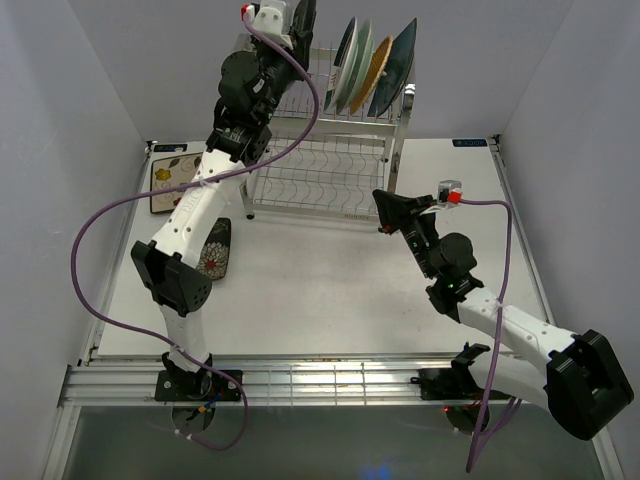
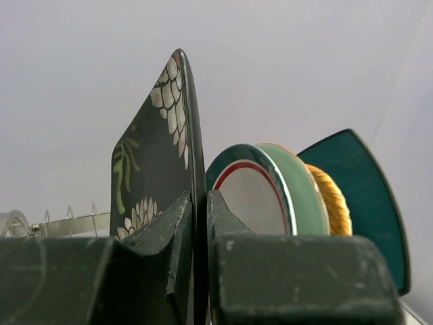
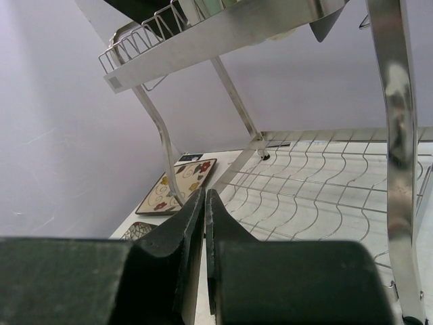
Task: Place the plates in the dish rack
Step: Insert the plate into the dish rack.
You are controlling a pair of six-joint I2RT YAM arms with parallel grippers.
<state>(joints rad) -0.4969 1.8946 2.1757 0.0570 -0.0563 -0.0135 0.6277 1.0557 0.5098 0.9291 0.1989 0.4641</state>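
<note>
pinching the dark floral plate (image 2: 152, 156) on edge with the left pincer (image 2: 201, 203), fingers (image 2: 169, 230) pressing on both faces near the plate's lower rim. holding it upright and high at the left end of the dish rack (image 1: 320, 180), over the upper tier. not able to tell from these views whether the plate's rim is touching the rack wires.

noting four more plates standing on edge in the rack's upper tier, all to the right of the held one:
- white plate with dark striped rim (image 1: 345, 60), nearest the held plate and apart from it
- pale green plate (image 1: 360, 65), just beside the white one
- woven orange plate (image 1: 378, 70), just beside the green one
- teal plate (image 1: 400, 65), at the rack's right end, leaning right

logging the right pincer (image 1: 383, 210) as pressed together and gripping nothing. hanging above the desk (image 1: 330, 290) just in front of the rack's right front post, tips pointing toward the lower tier.

recording two plates lying flat on the desk:
- cream floral plate (image 1: 172, 182), left of the rack near its left front leg
- second dark floral plate (image 1: 215, 250), left of the rack and further forward, partly hidden by the left arm
</note>
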